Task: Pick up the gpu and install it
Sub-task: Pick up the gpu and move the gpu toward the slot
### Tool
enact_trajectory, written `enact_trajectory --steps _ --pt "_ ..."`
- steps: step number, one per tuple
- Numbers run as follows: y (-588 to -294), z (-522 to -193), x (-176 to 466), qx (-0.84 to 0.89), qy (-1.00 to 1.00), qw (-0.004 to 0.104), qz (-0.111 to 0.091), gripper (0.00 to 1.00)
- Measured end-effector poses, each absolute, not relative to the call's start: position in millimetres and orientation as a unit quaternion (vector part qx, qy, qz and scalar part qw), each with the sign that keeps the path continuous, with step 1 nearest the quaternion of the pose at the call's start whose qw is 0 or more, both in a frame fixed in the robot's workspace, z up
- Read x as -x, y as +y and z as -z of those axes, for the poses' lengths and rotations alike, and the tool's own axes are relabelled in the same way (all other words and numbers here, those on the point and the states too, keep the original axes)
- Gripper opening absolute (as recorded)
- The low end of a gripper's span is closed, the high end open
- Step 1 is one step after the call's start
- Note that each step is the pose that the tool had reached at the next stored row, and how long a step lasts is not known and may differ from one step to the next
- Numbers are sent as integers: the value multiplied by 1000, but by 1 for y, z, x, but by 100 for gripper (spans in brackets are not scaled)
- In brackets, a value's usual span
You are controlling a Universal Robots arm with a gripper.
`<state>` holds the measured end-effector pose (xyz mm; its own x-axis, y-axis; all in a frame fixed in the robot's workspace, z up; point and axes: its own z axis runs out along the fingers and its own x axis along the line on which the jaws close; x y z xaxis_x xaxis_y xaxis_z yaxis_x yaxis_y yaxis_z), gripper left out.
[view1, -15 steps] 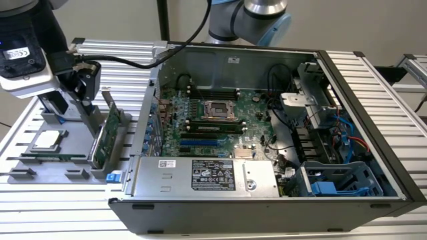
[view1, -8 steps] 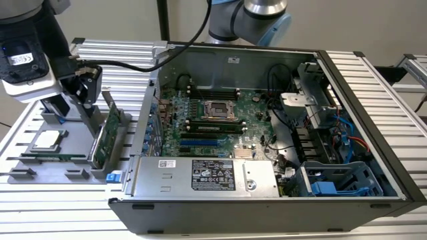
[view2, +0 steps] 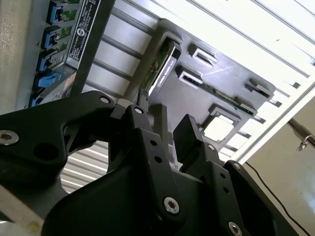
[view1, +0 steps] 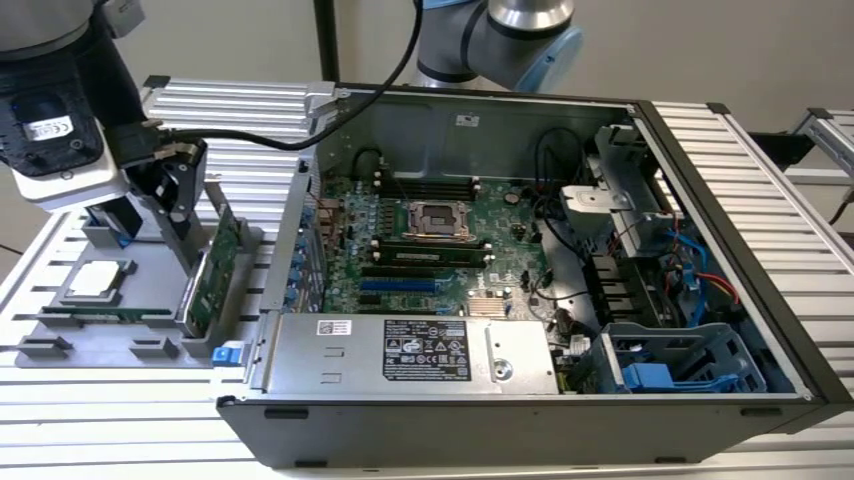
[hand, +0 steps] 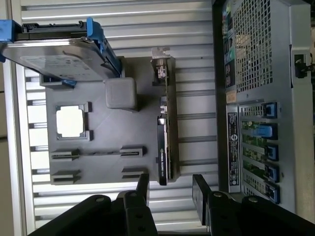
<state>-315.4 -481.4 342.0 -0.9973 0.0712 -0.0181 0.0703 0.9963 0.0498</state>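
Exterior view: open computer case (view1: pixel 507 435) lies on its side on a slatted aluminium table (view1: pixel 754 150), motherboard (view1: pixel 414 230) exposed. The case sits just beside the grey holder tray (view1: pixel 134 300), on the exterior view's right of it.

Tray holds the loose parts, each in its own slot. The gpu (view1: pixel 214 270) stands on edge along the tray side nearest the case. It is not yet lifted and not in the case. First wrist view shows the same card edge-on (hand: pixel 165 137), with its silver bracket at the tray's far end from the gripper.

Gripper (view1: pixel 187 225) hangs over the tray, directly above the gpu. In both wrist views its black fingers are spread with a clear gap between them (hand: pixel 171 179) (view2: pixel 172 118), and the near end of the card lines up with that gap. Finger contact with the card: cannot tell, probably just clear of it.

Hard drive in a blue frame (hand: pixel 54 54) stands at the tray side away from the case. Square processor chip (hand: pixel 70 121) lies flat in its pocket on the tray, between the drive and the narrow green memory stick (view1: pixel 100 314), which is seated on edge.
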Motion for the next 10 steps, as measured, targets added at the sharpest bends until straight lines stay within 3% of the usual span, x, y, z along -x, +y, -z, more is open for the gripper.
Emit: enact_trajectory --steps 10 --pt "-481 -339 315 -35 999 10 -25 100"
